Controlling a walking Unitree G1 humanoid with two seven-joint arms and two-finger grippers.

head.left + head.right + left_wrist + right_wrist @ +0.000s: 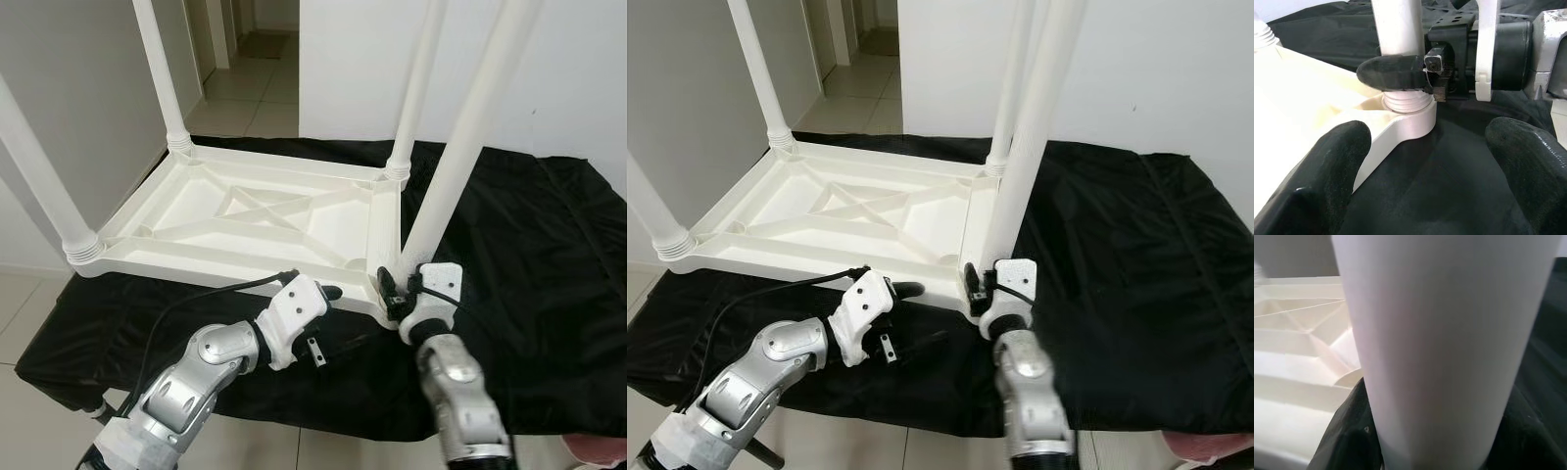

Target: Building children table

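Note:
A white plastic children's table (pixel 255 211) lies upside down on a black cloth, with its legs pointing up. My right gripper (pixel 397 289) is shut on the near-right leg (pixel 460 166) just above its threaded base, which sits in the corner socket (pixel 1410 122). In the left wrist view, one black finger (pixel 1393 73) wraps that leg. The same leg (pixel 1449 347) stands very close in the right wrist view. My left gripper (pixel 325 323) hovers open over the cloth beside the table's front edge, pointing at that corner, with nothing between its fingertips (pixel 1327 171).
The black cloth (pixel 529 255) covers a low platform, with bare room to the right of the table. Three other legs (pixel 162 73) stand upright at the remaining corners. White walls rise behind, a tiled hallway (pixel 245 69) opens at the back left, and something pink (pixel 598 450) lies bottom right.

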